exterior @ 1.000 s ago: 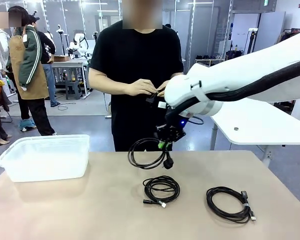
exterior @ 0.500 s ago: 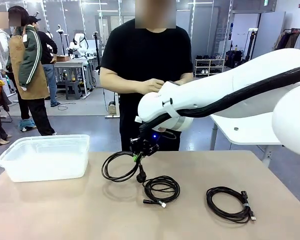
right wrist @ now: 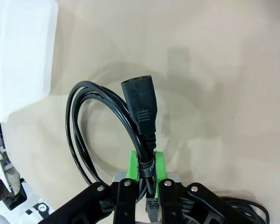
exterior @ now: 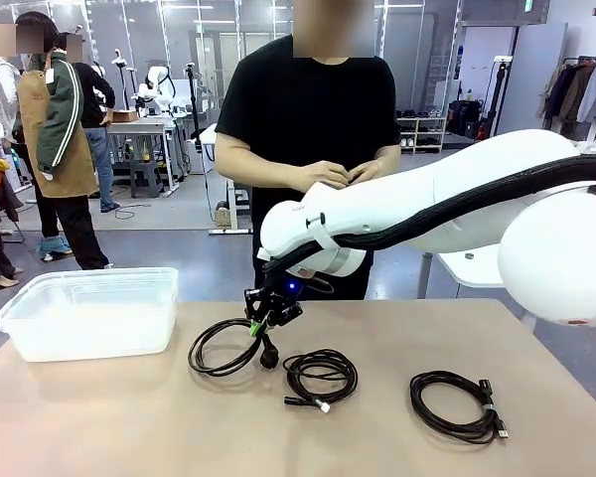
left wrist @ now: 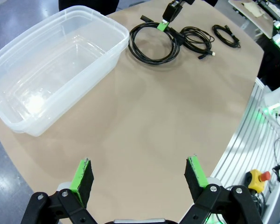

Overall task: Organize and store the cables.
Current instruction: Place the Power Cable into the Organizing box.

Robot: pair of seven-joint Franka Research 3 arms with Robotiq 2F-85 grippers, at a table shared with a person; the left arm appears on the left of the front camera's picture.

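Cable coil (right wrist: 141, 107) hangs from the right gripper's (right wrist: 147, 164) closed jaws, its loop towards the bin (exterior: 89, 318) just beyond; left gripper's (left wrist: 140, 172) jaws stand wide.

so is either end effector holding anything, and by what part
The right end effector is shut on a coiled black cable, pinching the strands at the band behind its plug. The left end effector is open and empty.

Lab hall: background workbenches (exterior: 147, 126), emergency-stop button (left wrist: 257, 177)
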